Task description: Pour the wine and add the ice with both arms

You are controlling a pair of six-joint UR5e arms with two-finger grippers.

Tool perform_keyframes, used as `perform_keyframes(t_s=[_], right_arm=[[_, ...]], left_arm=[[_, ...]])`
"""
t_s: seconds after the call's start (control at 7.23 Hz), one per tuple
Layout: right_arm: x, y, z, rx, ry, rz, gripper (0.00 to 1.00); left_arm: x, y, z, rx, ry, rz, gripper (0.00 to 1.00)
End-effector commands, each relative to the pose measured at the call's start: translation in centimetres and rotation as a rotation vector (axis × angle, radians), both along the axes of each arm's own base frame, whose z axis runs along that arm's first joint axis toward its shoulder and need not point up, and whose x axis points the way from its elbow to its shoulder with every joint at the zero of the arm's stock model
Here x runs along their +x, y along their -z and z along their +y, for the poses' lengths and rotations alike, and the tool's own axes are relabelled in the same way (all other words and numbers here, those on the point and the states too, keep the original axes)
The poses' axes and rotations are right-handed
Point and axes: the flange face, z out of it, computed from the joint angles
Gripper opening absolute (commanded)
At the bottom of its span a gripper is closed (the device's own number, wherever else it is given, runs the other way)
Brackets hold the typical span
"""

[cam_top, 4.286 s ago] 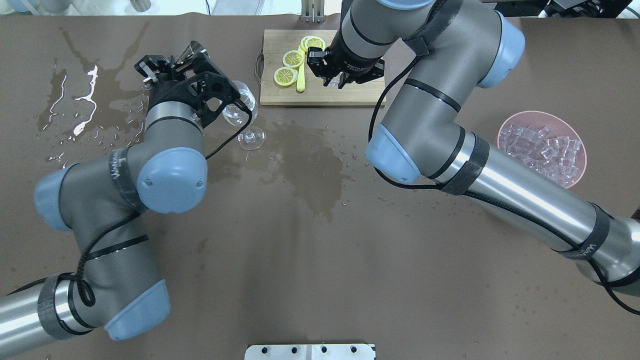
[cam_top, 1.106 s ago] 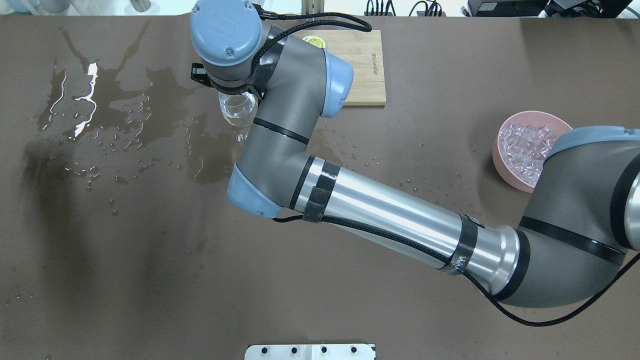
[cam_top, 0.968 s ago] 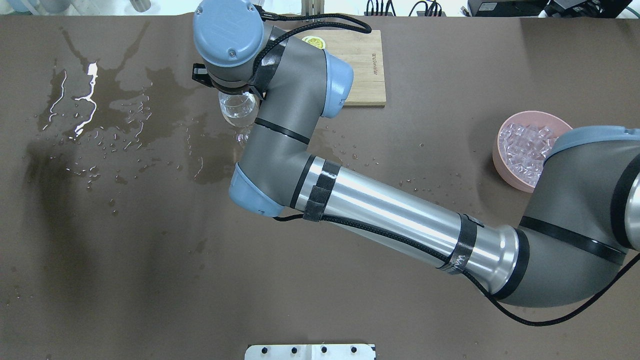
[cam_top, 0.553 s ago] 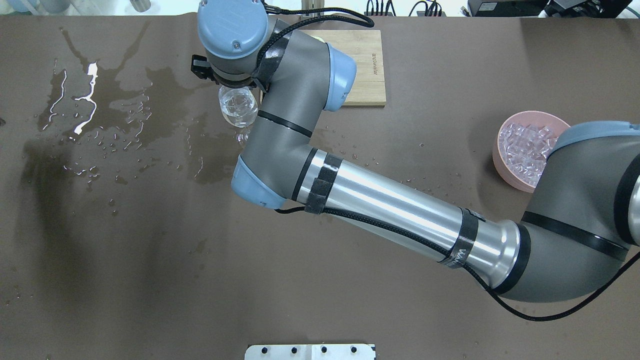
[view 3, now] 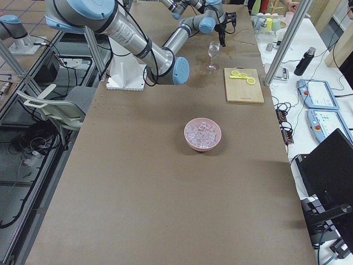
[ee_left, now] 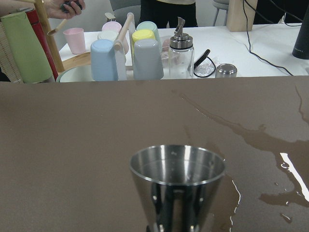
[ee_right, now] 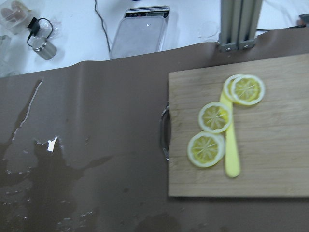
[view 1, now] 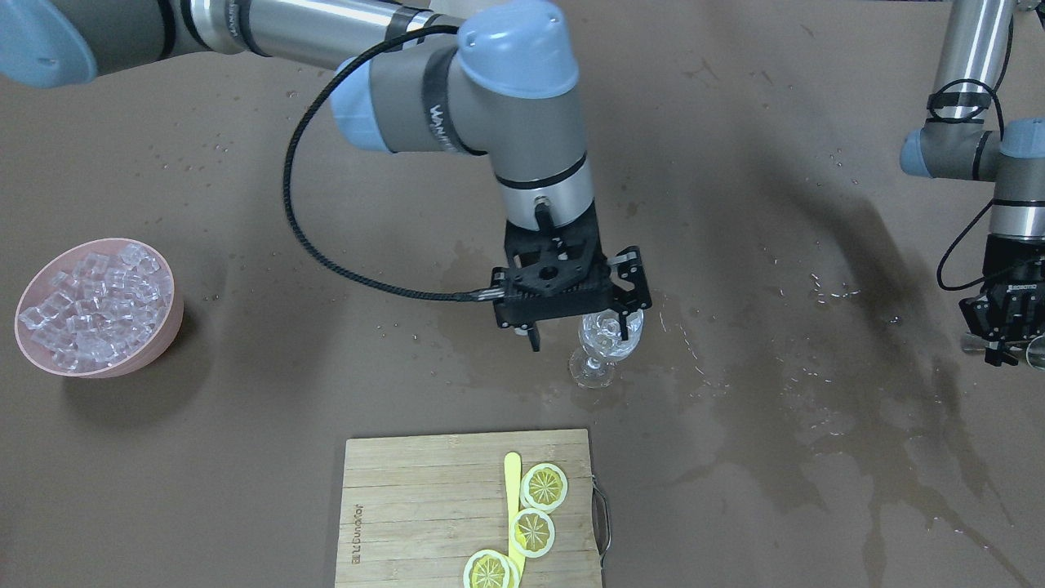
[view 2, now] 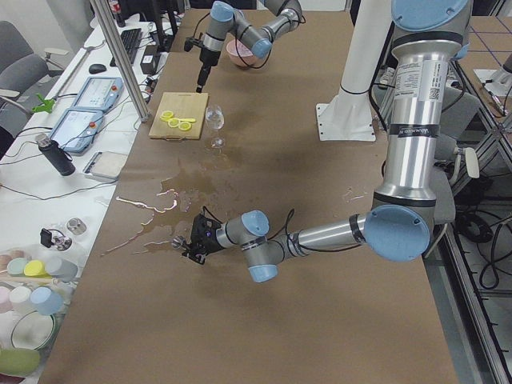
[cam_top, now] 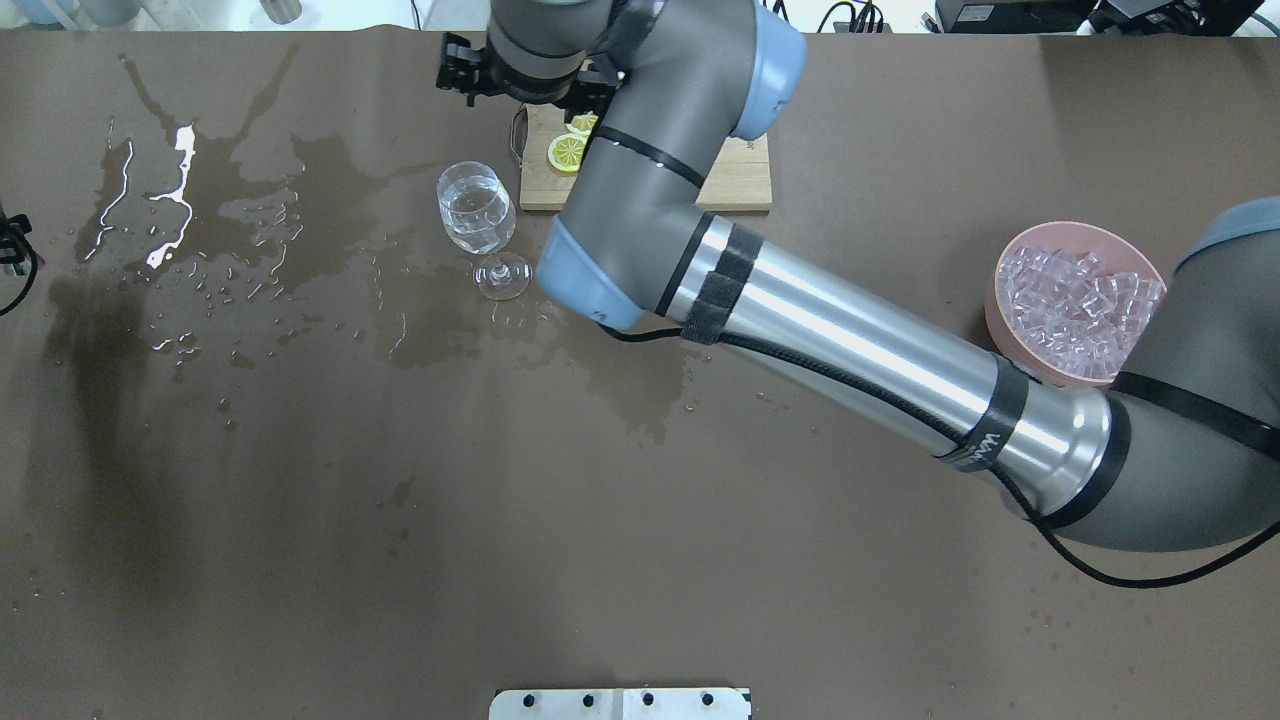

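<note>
The wine glass [cam_top: 478, 212] stands upright on the brown table and holds a little clear wine; a glassy lump in its bowl [view 1: 608, 333] may be ice. My right gripper [view 1: 581, 333] hangs open and empty just above and beside the glass; in the overhead view it [cam_top: 520, 78] sits mostly under its own wrist. My left gripper [view 1: 1008, 353] is far off at the table's left end and shut on a steel jigger [ee_left: 177, 183], also seen in the exterior left view [view 2: 177, 242]. Ice cubes [cam_top: 1078, 298] fill a pink bowl [cam_top: 998, 300].
A wooden cutting board [view 1: 424, 506] with lemon slices [ee_right: 215, 117] and a yellow stick [ee_right: 231, 154] lies beyond the glass. Wet stains [cam_top: 620, 345] and a puddle [cam_top: 170, 215] spread over the table. Cups [ee_left: 125, 58] and a pourer bottle [ee_left: 181, 53] stand past the table's end.
My right wrist has lifted and moved away from over the glass toward the cutting board, so the glass shows whole. Since the oldest frame my left arm has withdrawn to the left with the jigger.
</note>
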Motion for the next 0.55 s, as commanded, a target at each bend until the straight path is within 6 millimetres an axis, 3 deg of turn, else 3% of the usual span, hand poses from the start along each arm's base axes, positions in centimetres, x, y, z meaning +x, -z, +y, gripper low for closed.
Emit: perform_keyframes(t_s=[0.0, 0.14, 0.41], right_arm=[[11.5, -10.0, -4.2, 0.051, 0.042, 0.062, 1.0], [15.6, -14.0, -5.7, 0.043, 0.051, 0.087, 1.0], [24.5, -20.1, -8.9, 0.035, 0.044, 0.135, 1.0]], left_arm=[[0.1, 0.1, -0.3, 0.035, 0.032, 0.001, 0.19], [0.4, 0.5, -0.1, 0.067, 0.047, 0.009, 0.19], [-1.1, 1.0, -0.1, 0.132, 0.189, 0.021, 0.2]])
